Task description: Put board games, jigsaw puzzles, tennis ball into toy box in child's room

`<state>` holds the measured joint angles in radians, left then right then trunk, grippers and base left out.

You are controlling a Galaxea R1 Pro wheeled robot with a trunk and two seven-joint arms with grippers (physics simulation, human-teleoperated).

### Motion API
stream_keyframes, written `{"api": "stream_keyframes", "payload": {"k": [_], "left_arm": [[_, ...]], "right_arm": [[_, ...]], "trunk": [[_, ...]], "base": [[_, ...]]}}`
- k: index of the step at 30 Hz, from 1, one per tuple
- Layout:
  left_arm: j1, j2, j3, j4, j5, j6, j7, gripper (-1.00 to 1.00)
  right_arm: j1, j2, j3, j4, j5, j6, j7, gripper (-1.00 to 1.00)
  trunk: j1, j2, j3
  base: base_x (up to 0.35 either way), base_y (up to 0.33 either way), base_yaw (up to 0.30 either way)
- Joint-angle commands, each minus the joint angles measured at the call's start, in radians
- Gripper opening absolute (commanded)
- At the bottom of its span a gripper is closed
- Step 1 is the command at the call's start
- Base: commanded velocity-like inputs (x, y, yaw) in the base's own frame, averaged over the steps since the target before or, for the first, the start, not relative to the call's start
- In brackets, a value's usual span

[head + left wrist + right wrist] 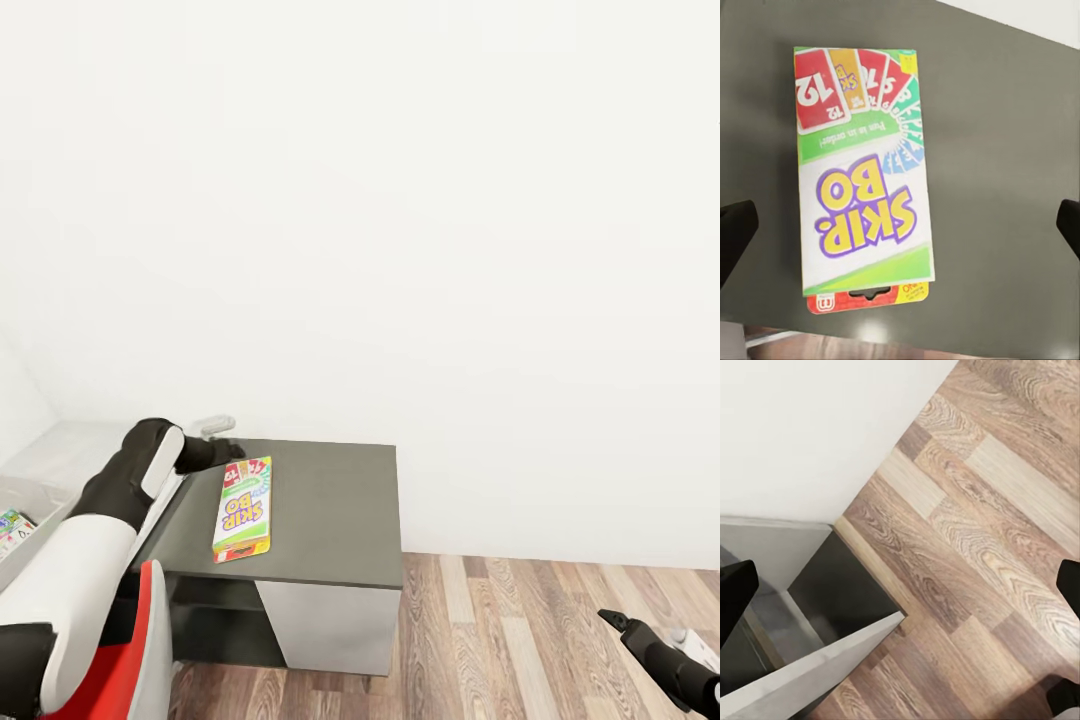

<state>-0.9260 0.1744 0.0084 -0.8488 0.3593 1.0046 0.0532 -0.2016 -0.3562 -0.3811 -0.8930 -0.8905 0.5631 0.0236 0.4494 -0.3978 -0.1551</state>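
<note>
In the head view a Skip-Bo board game [243,509] lies flat on the dark grey top of a low cabinet [330,520] at the lower left of the frame, its long side running away from the camera and its near end close to the cabinet's front edge. The left arm reaches in from the lower left corner, and the left gripper [222,451] hangs over the box, well above the cabinet top. In the left wrist view the game [862,180] fills the middle of the frame, with the two black fingertips [736,232] spread wide at the side edges, well clear of the box and gripping nothing. At the far left of the head view a pale grey table [60,445] adjoins the cabinet, and on it the corner of the light-grey toy box [30,495] shows with printed boxes inside. The right gripper [612,621] hangs at the lower right over the wood-plank floor [540,640]; in the right wrist view its fingertips [735,585] stand spread apart, empty, above the floor [975,540] beside the cabinet's white side.
</note>
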Motion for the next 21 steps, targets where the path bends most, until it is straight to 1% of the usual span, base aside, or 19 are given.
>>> {"api": "stream_keyframes", "payload": {"k": [1, 3, 5, 9, 15, 18, 19, 21], "left_arm": [[-0.003, -0.001, 0.001, 0.007, 0.007, -0.006, 0.006, 1.00], [-0.007, -0.003, 0.001, 0.033, 0.007, -0.037, 0.006, 1.00], [-0.010, -0.004, 0.001, 0.050, 0.007, -0.052, 0.006, 1.00], [-0.013, -0.004, 0.001, 0.060, 0.005, -0.067, 0.006, 1.00], [-0.014, -0.004, 0.001, 0.062, 0.006, -0.079, 0.005, 1.00], [-0.014, -0.003, 0.001, 0.062, 0.006, -0.081, 0.005, 1.00], [-0.014, -0.003, 0.001, 0.062, 0.006, -0.083, 0.005, 1.00], [-0.014, -0.002, 0.001, 0.062, 0.006, -0.092, 0.005, 1.00]], "right_arm": [[-0.001, 0.000, -0.003, -0.001, 0.000, 0.006, 0.002, 1.00], [-0.001, 0.000, -0.002, -0.002, 0.001, 0.006, 0.002, 1.00], [-0.001, 0.000, -0.002, -0.005, 0.001, 0.007, 0.000, 1.00], [0.000, 0.000, -0.001, -0.018, 0.002, 0.009, -0.010, 1.00], [-0.010, 0.000, 0.000, -0.040, 0.000, 0.015, -0.048, 1.00], [-0.034, -0.002, 0.020, -0.044, 0.012, 0.018, -0.073, 1.00], [-0.050, -0.004, 0.036, -0.047, 0.025, 0.020, -0.090, 1.00], [-0.079, -0.007, 0.055, -0.048, 0.044, 0.024, -0.114, 1.00]], "trunk": [[0.001, -0.002, -0.002], [0.001, -0.002, -0.002], [0.001, -0.002, -0.002], [0.001, -0.002, -0.002], [0.001, -0.002, -0.002], [0.001, -0.002, -0.002], [0.001, -0.002, -0.002], [0.001, -0.002, -0.002]], "base": [[0.000, 0.000, 0.000], [0.000, 0.000, 0.000], [0.000, 0.000, 0.000], [0.000, 0.000, 0.000], [0.000, 0.000, 0.000], [0.000, 0.000, 0.000], [0.000, 0.000, 0.000], [0.000, 0.000, 0.000]]}}
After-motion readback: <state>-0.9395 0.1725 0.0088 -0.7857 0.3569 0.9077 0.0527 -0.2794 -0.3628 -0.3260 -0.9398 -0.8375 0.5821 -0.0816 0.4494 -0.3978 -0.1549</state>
